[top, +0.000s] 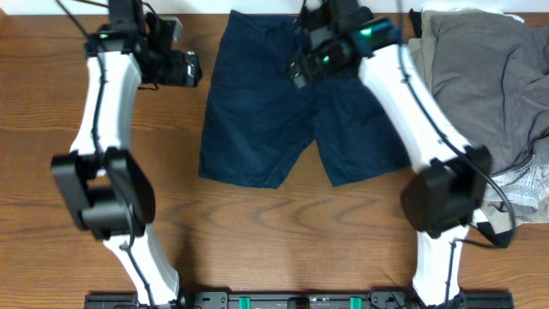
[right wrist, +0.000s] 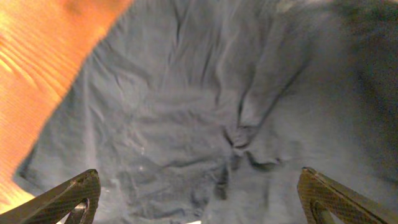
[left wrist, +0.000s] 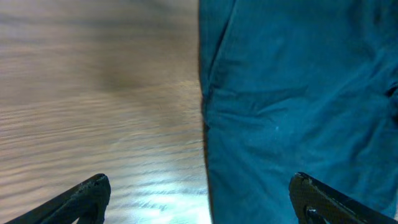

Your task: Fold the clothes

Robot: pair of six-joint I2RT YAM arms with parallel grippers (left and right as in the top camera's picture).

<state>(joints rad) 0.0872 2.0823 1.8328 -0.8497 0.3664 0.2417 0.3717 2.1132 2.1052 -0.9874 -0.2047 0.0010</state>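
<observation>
The left arm [top: 110,86] and right arm [top: 412,112] are alike — white tubular links joined by bulky black housings, a thin black cable [top: 97,96] running along each. Green lights [top: 367,34] glow at 12 o'clock on both. Fingertips [right wrist: 68,199] are dark, woven-patterned, wedge-shaped.

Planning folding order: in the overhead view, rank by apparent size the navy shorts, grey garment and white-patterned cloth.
Largest: navy shorts.
Then grey garment, cut off at the frame edge.
Smallest: white-patterned cloth, partly hidden.

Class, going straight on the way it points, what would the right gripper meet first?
Most likely the navy shorts: the open right gripper faces their rumpled cloth, nothing between; depth unclear.
</observation>
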